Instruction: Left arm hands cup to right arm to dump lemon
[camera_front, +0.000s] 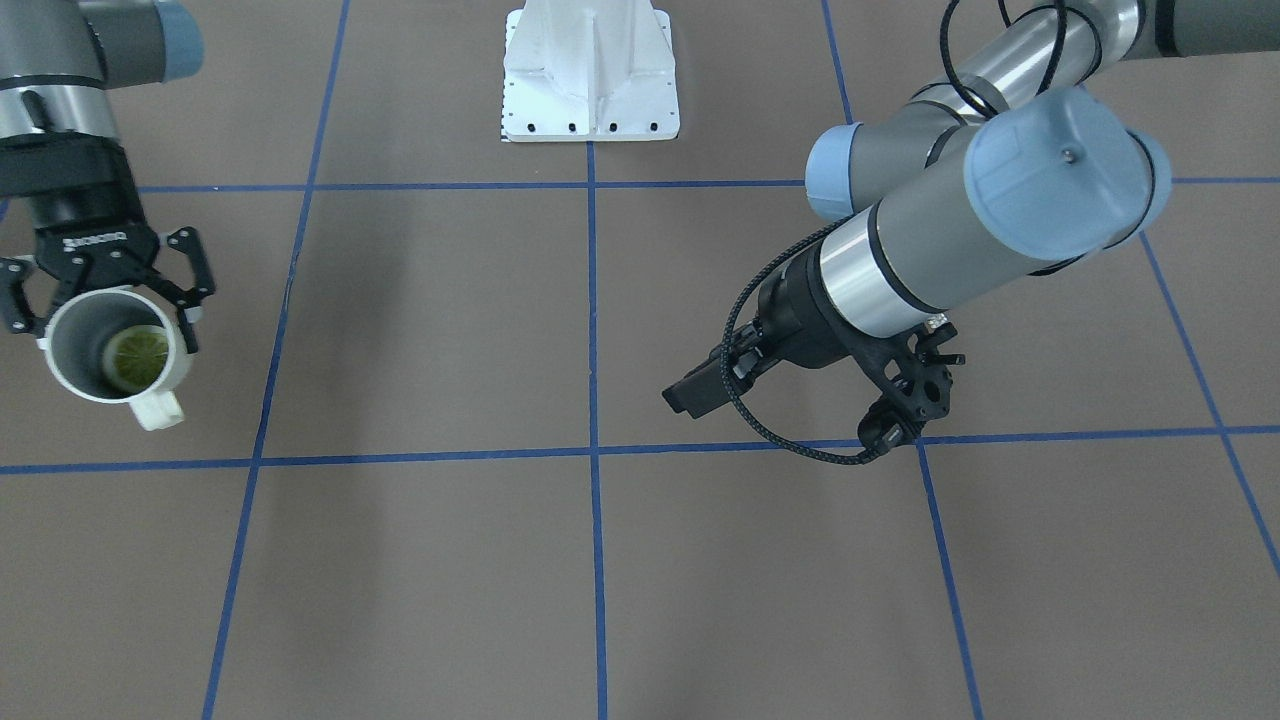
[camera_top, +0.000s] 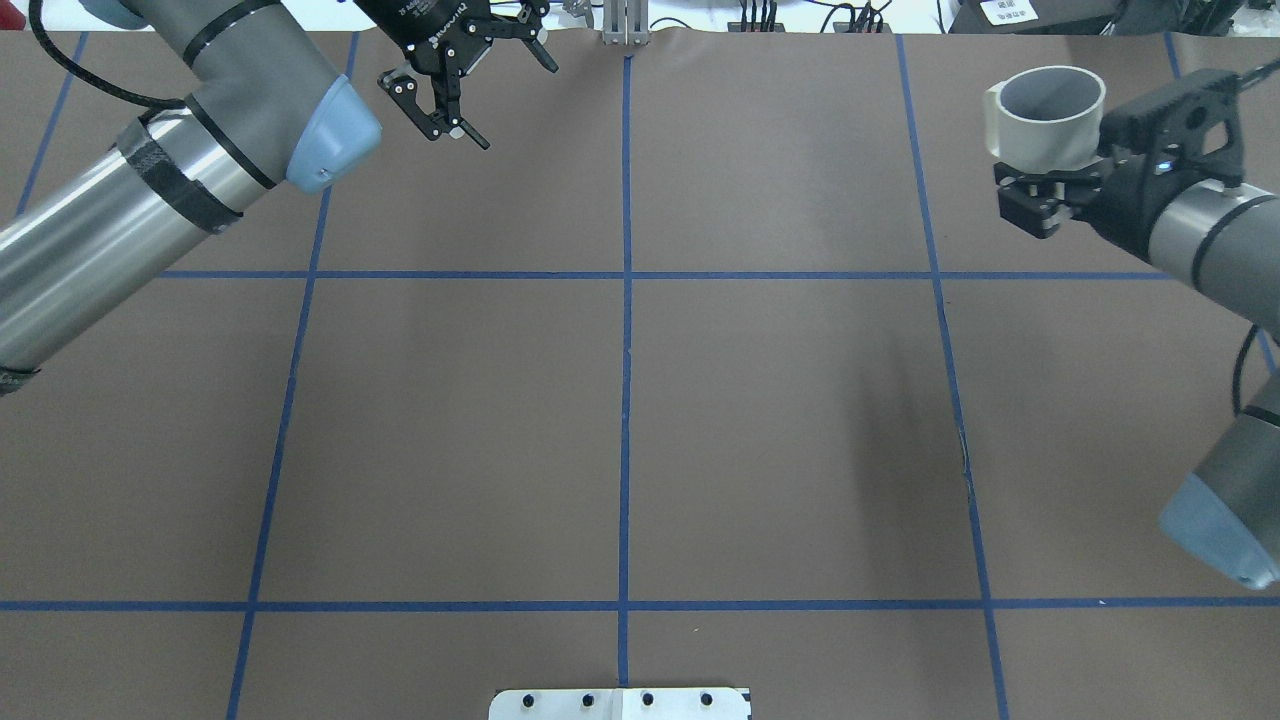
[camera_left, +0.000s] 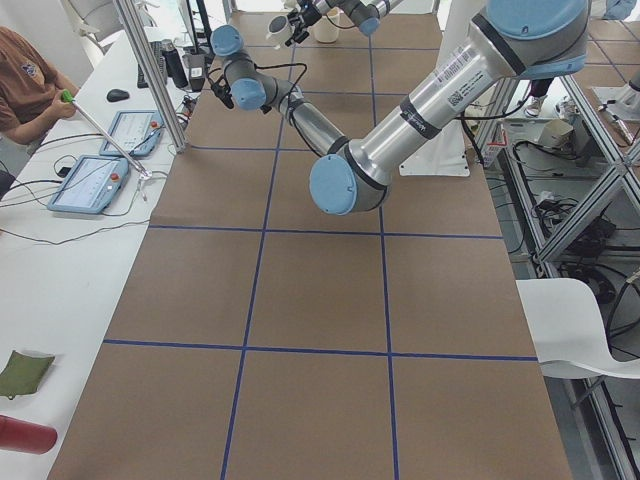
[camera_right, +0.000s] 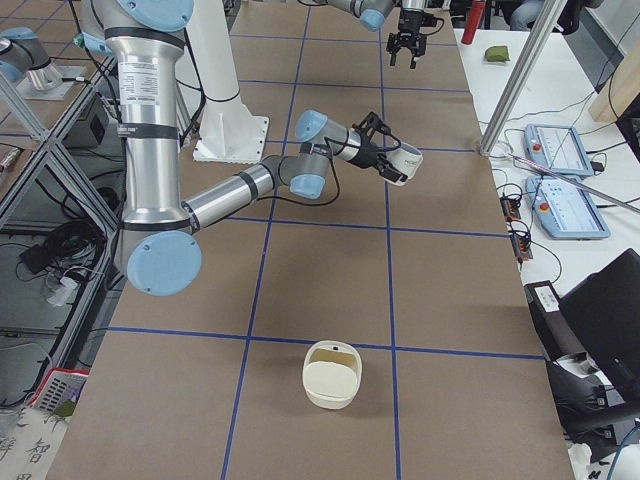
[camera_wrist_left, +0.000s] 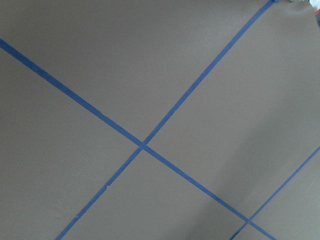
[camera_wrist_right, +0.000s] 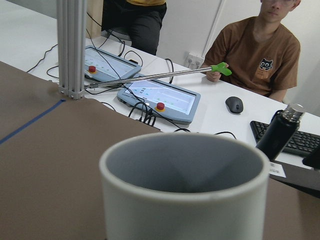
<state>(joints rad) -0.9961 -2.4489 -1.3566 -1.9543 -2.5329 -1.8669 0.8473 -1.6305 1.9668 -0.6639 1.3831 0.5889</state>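
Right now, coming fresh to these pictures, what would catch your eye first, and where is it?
The white cup stands out first, clamped in the right gripper over the far right corner of the table, with a lemon slice lying at its bottom. Next comes the left gripper, hanging open and empty over the far edge, left of centre.

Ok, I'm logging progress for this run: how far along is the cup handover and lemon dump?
Done: the handover. The left gripper is open and empty, far from the cup. In hand: the right gripper grips the cup, mouth up, above the table. Left: the dump, since the lemon lies inside the cup.
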